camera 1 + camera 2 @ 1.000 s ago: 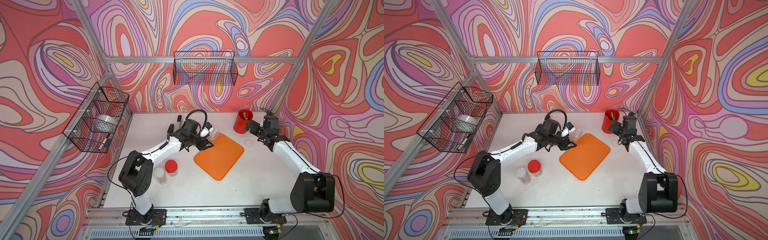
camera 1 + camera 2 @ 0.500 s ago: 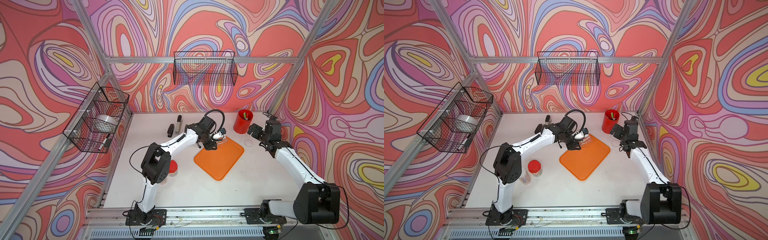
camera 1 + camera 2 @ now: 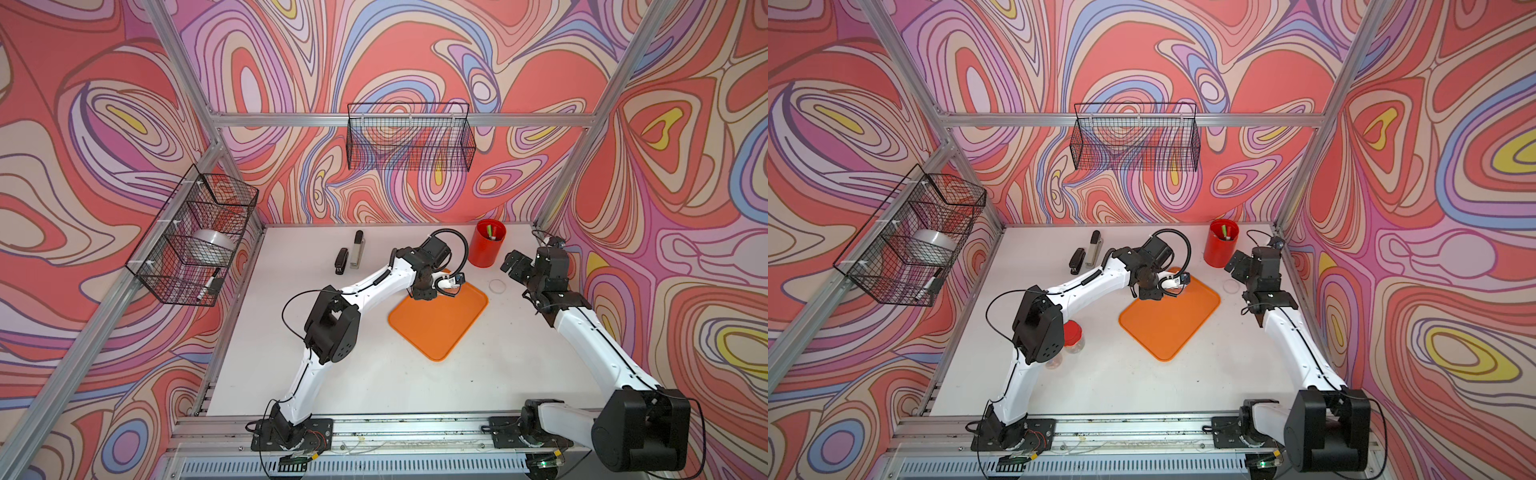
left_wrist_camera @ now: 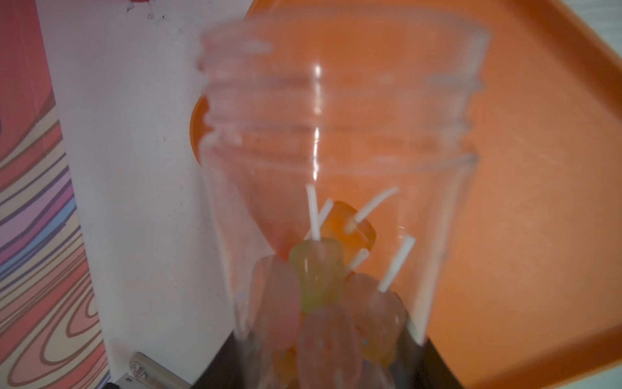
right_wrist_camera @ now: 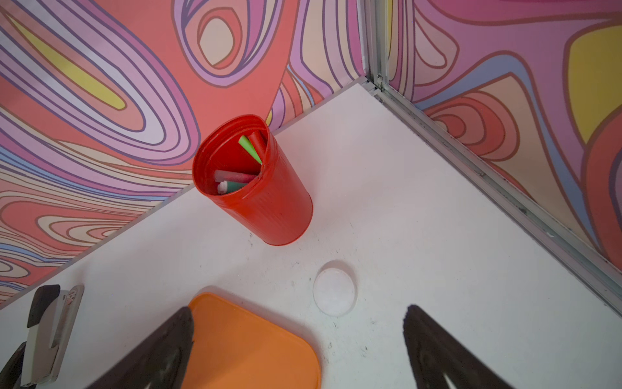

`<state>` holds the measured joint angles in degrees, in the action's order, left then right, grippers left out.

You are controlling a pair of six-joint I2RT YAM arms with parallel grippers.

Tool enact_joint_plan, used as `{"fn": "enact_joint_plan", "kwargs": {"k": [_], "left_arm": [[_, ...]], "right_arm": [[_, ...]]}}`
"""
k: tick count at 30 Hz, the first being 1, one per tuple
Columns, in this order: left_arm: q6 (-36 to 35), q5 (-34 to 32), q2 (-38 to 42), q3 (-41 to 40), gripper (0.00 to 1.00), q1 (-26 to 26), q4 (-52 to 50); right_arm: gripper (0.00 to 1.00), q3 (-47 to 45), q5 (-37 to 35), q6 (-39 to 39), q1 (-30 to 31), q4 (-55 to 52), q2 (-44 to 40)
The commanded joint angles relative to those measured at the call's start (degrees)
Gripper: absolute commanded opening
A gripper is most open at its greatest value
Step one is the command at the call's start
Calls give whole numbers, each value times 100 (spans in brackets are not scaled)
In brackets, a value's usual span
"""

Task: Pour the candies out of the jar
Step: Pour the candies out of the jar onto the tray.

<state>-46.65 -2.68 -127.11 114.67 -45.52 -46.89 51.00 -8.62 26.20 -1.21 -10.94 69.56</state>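
Left gripper point(image 3: 443, 286) clamps the jar point(image 4: 336, 134), mouth pointing away from the grip over the far corner of the tray point(image 4: 538, 168). The candies point(image 4: 319, 279) sit at its base. Right gripper point(image 3: 512, 262) is empty, its jaws spread.

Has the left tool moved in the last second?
Yes: the left tool, holding the jar, moved toward the red pen cup, to over the orange tray.

The jar point(image 4: 336, 134) is clear plastic with a threaded neck. It fills the middle of the left wrist view, its open mouth toward the top of the frame. The candies point(image 4: 316, 276) (small lollipops in green, orange and pink, on thin white sticks) sit bunched at its closed end, lower centre, with their sticks pointing toward the mouth.
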Motion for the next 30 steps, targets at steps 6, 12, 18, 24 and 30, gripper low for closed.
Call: {"fn": "enact_joint_plan", "kwargs": {"k": [6, 12, 18, 24, 30], "left_arm": [[-1727, -1205, -191, 4, 0, -80, 510], [-2614, -1842, -191, -337, 0, -81, 1444], [-3669, -2377, -143, -979, 0, -87, 2536], [-3907, -2402, -130, -1134, 0, -88, 2916], [-4300, -2547, -91, -1431, 0, -81, 3454]], "right_arm": [[98, -117, -32, 37, -31, 152, -83], [98, -134, 53, 104, -35, 175, -31], [98, -136, 108, 167, -31, 215, 13], [98, -138, 143, 183, -31, 215, 32], [98, -151, 151, 166, -33, 208, 40]]}}
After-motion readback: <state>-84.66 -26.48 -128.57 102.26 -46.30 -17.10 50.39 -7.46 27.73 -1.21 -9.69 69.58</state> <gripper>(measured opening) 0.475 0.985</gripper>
